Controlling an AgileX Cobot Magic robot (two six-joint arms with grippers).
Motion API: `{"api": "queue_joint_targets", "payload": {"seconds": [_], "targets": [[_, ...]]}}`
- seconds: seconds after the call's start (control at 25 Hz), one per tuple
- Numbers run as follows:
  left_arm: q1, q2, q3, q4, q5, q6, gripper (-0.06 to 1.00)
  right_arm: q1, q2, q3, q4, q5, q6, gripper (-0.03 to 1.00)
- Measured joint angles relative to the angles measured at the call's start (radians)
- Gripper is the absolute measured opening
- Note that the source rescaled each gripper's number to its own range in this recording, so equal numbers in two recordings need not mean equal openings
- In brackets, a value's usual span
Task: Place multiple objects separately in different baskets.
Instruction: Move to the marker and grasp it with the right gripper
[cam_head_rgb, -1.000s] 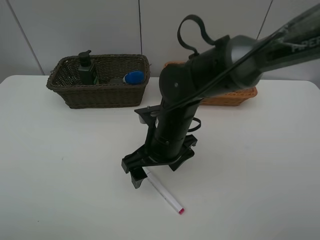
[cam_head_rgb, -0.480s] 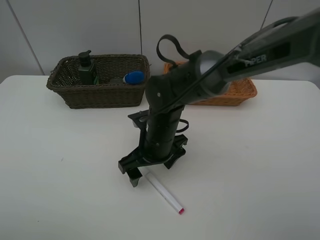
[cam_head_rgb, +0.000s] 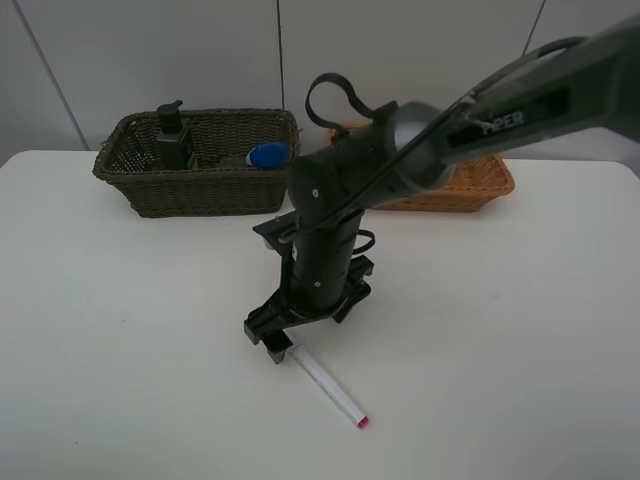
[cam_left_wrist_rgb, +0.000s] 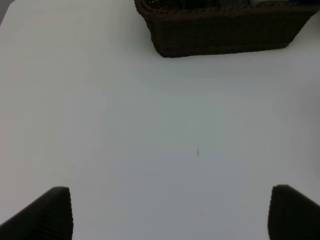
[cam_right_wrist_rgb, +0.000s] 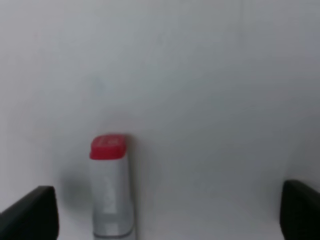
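Note:
The white pink-tipped marker (cam_head_rgb: 330, 390) lies on the white table near the front. My right gripper (cam_head_rgb: 277, 343) reaches across the middle and sits low at the marker's white end. In the right wrist view the marker (cam_right_wrist_rgb: 111, 190) lies between the wide-apart fingers (cam_right_wrist_rgb: 30, 215), nearer one of them; the gripper is open. The dark brown basket (cam_head_rgb: 140, 180) at the back left holds the pump bottle (cam_head_rgb: 173, 137) and the blue-capped tube (cam_head_rgb: 266, 154). The orange-tan basket (cam_head_rgb: 470, 190) is partly hidden behind the arm. My left gripper (cam_left_wrist_rgb: 170, 215) is open and empty, facing the dark basket (cam_left_wrist_rgb: 220, 35).
The right arm's dark body and cable loop (cam_head_rgb: 330, 95) stand over the table's middle and hide much of the orange-tan basket. The kiwi, lemon, avocados and eraser are not visible. The table's back edge meets a grey wall.
The right arm has come down a little and its wrist has turned a little. The gripper is now low at the marker's white end. The marker has not moved.

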Motion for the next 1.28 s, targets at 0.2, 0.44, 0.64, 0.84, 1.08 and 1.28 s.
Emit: {"api": "queue_joint_targets", "payload": {"seconds": [0.2, 0.44, 0.64, 0.84, 1.08, 1.28], "targets": [[0.000, 0.000, 0.000, 0.000, 0.000, 0.000, 1.00, 0.000, 0.011, -0.007, -0.011, 0.008, 0.000, 0.94], [0.000, 0.000, 0.000, 0.000, 0.000, 0.000, 1.00, 0.000, 0.016, -0.010, -0.021, 0.012, 0.000, 0.87], [0.000, 0.000, 0.000, 0.000, 0.000, 0.000, 1.00, -0.003, 0.020, -0.010, -0.052, 0.012, 0.000, 0.36], [0.000, 0.000, 0.000, 0.000, 0.000, 0.000, 1.00, -0.003, 0.020, -0.010, -0.044, 0.012, 0.000, 0.00], [0.000, 0.000, 0.000, 0.000, 0.000, 0.000, 1.00, -0.003, 0.020, -0.010, -0.041, 0.023, 0.000, 0.00], [0.000, 0.000, 0.000, 0.000, 0.000, 0.000, 1.00, -0.002, -0.014, 0.000, -0.049, 0.074, -0.001, 0.00]]}}
